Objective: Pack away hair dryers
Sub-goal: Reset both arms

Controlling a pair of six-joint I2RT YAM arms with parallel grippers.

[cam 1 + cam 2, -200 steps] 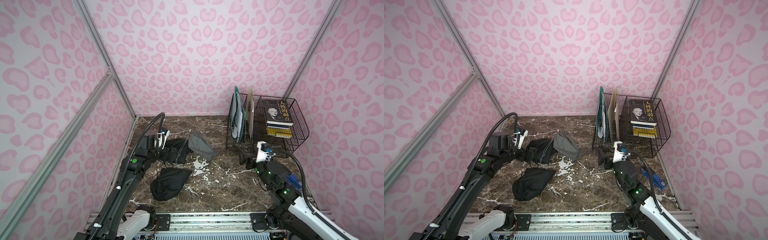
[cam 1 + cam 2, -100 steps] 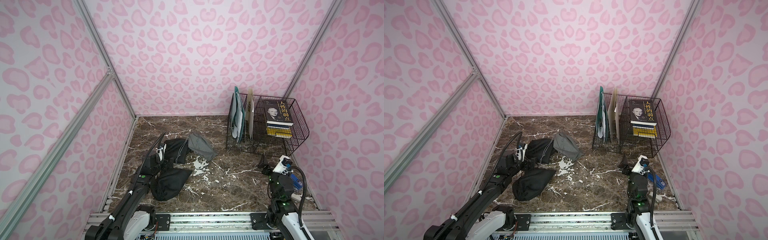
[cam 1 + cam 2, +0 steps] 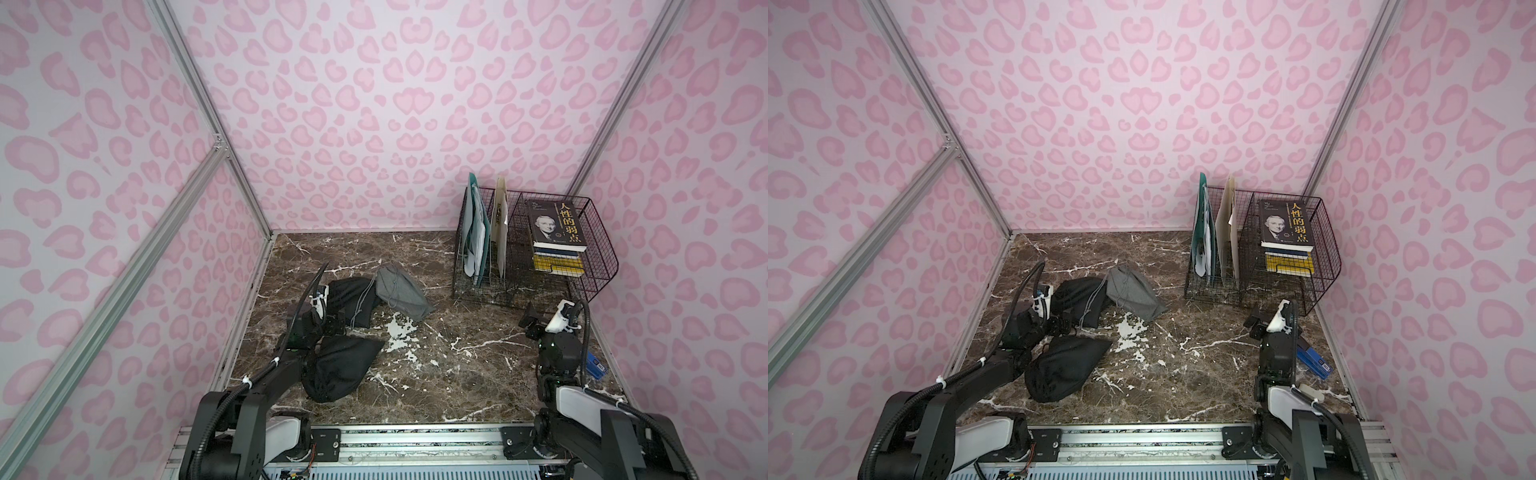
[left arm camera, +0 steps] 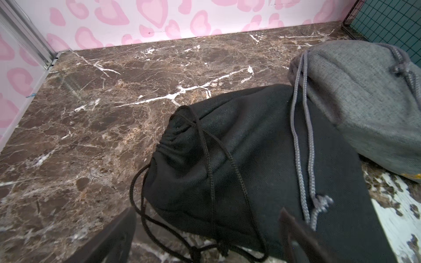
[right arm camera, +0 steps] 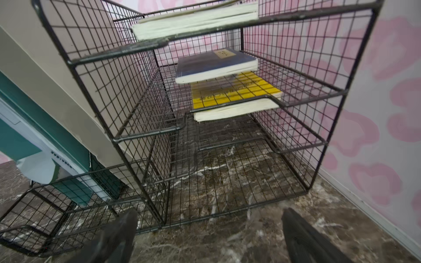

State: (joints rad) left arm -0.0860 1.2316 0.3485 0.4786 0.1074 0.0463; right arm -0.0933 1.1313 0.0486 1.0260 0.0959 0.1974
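Note:
No hair dryers show in any view. Three closed drawstring pouches lie left of centre on the marble top: a bulging black pouch (image 3: 338, 368) nearest the front, a second black pouch (image 3: 353, 301) behind it, and a grey pouch (image 3: 401, 293) resting partly on that one. My left gripper (image 3: 336, 324) is open, low between the two black ones. In the left wrist view the second black pouch (image 4: 239, 159) and its cord lie loose between the left gripper's (image 4: 208, 230) fingers. My right gripper (image 3: 528, 321) is open and empty over bare marble, facing the wire rack (image 5: 227, 205).
The black wire rack (image 3: 598, 270) stands at the back right with stacked books (image 3: 555, 224) and upright folders (image 3: 478, 232). A blue object (image 3: 595, 368) lies by the right wall beside my right arm. Pink walls close in three sides.
Both arms still reach out from the front rail. The left gripper dropped down beside the black pouches. The right gripper moved right, away from the rack's left section.

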